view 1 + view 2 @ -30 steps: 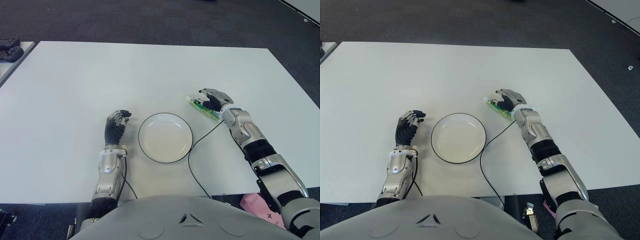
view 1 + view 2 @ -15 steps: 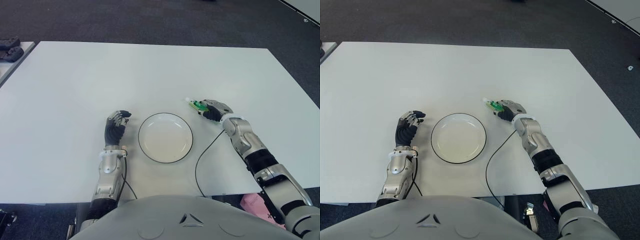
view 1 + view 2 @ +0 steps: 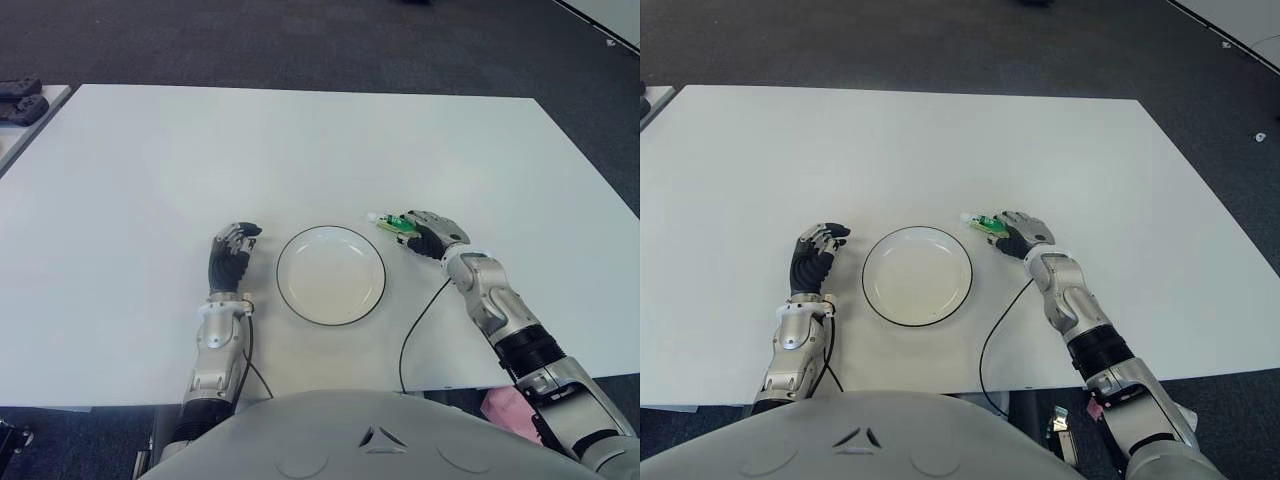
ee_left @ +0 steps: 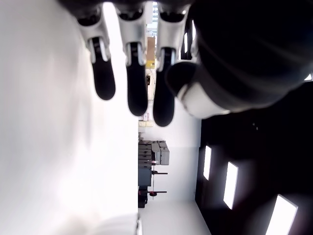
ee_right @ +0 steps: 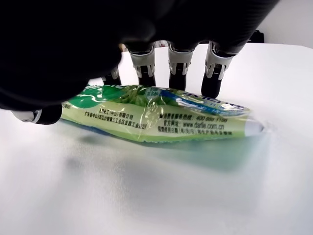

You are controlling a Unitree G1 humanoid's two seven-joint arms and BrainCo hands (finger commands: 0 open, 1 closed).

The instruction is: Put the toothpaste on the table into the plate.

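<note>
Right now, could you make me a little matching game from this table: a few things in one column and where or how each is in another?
Things:
1. green toothpaste tube
2. round white plate with a dark rim
3. left hand
4. right hand

States:
a. empty, between the two hands
b. fingers curled, holding nothing
c. on the table, white cap towards the plate
d. fingers open over the tube

Pairs: 1-c, 2-a, 3-b, 4-d

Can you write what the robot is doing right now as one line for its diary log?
right hand: reaching for toothpaste | toothpaste: beside plate, not in it | left hand: idle, left of plate
</note>
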